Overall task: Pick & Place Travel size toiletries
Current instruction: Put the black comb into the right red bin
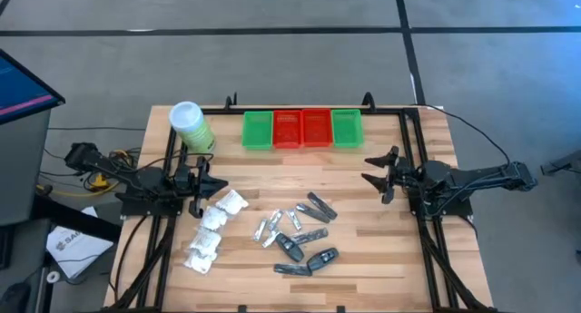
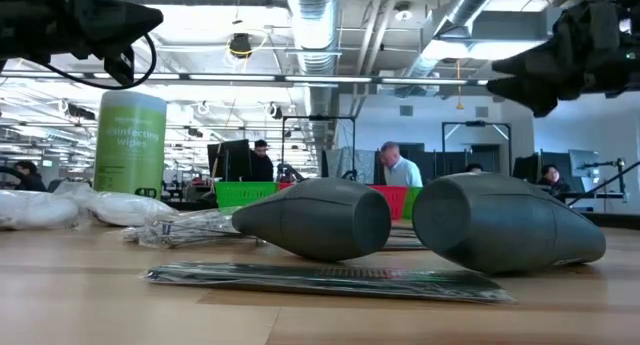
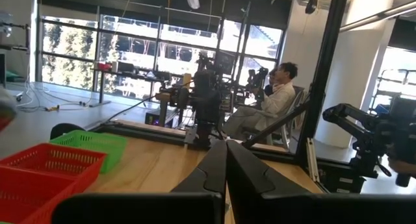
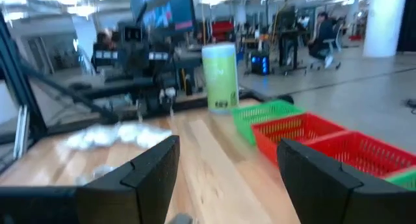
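Two dark pieces (image 2: pixel 420 221) lie nearest the low camera, side by side on the counter (image 1: pixel 363 249), with a flat dark one in front of them. From above, all the toiletries are loose on the front half of the counter: white packets (image 1: pixel 213 229) toward the left side, foil sachets (image 1: pixel 272 227) in the middle, more dark pieces (image 1: pixel 307 248) beside these.

At the back stand four trays in a row, green (image 1: pixel 258 131), red (image 1: pixel 287 129), red (image 1: pixel 316 128) and green (image 1: pixel 347 128). As far as the high view shows, all four are empty, but their mesh floors are small there, so I cannot be fully sure. A wipes canister (image 1: pixel 191 127) stands left of the trays.

The left gripper (image 1: pixel 207 183) hovers above the counter beside the packets, its jaws pressed together on nothing. The right gripper (image 1: pixel 379 171) hangs at the right side, well apart from the toiletries, with jaws spread wide and nothing between them.

My judgement: the task is at its very start. No item sits in a tray, none is held, and the whole pile waits to be picked and placed. I cannot tell which tray is meant for which kind.
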